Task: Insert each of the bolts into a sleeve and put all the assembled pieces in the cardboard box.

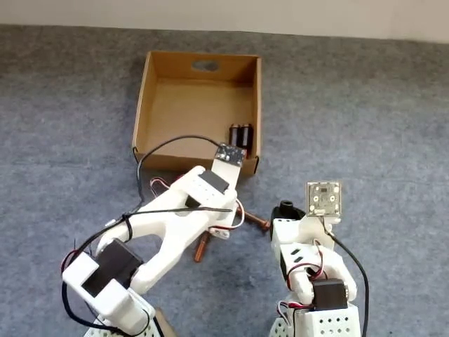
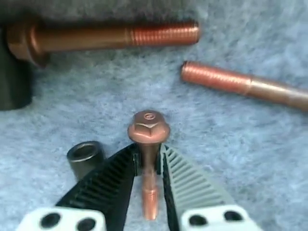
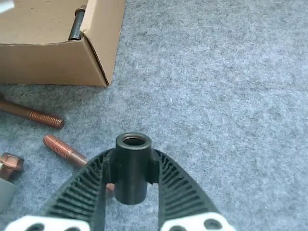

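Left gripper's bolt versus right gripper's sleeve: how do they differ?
The bolt is copper-coloured, the sleeve black. The bolt is slim with a hex head, the sleeve thicker and hollow. Shared: each is clamped, the bolt in the left gripper, the sleeve in the right gripper.

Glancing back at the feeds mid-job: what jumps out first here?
The left gripper is shut on a copper bolt, and the right gripper holds a black sleeve upright, bore showing. Two loose bolts lie on the grey carpet, and the cardboard box has two dark pieces in the corner nearest the right arm.
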{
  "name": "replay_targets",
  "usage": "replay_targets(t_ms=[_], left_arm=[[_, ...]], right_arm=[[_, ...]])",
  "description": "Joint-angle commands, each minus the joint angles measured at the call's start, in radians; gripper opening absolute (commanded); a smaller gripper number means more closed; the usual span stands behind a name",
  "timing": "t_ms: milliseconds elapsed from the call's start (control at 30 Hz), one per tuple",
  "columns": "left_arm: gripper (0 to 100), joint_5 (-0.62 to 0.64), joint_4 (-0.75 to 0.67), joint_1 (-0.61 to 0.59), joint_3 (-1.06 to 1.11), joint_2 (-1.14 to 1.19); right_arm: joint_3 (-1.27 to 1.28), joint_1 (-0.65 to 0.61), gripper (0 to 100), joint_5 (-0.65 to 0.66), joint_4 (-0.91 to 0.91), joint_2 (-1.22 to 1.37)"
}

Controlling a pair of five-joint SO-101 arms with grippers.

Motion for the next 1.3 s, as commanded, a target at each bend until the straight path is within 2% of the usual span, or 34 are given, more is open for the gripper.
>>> replay_targets(t_ms=[0,233,500,700,1000,1267], left_arm=[[1,-0.008,-0.006,0.001,-0.03,0.004],[1,-0.009,0.002,0.005,-0.027,-0.058],[1,-0.009,0.023,0.001,0.087,-0.432],[1,-0.009,-0.072,0.001,0.196,-0.664],[1,-0.003,-0.404,0.004,0.286,-1.009],[1,-0.006,-0.925,0.008,0.412,-1.156]], right_arm=[[-0.004,-0.007,0.6,-0.006,0.001,-0.005],[-0.004,-0.007,0.6,-0.006,-0.001,-0.005],[-0.018,-0.007,0.6,-0.006,-0.004,-0.005],[-0.064,-0.007,0.6,-0.006,-0.12,-0.005],[-0.028,-0.007,0.6,-0.012,-0.447,-0.005],[0.073,-0.007,0.6,-0.014,-0.716,-0.005]])
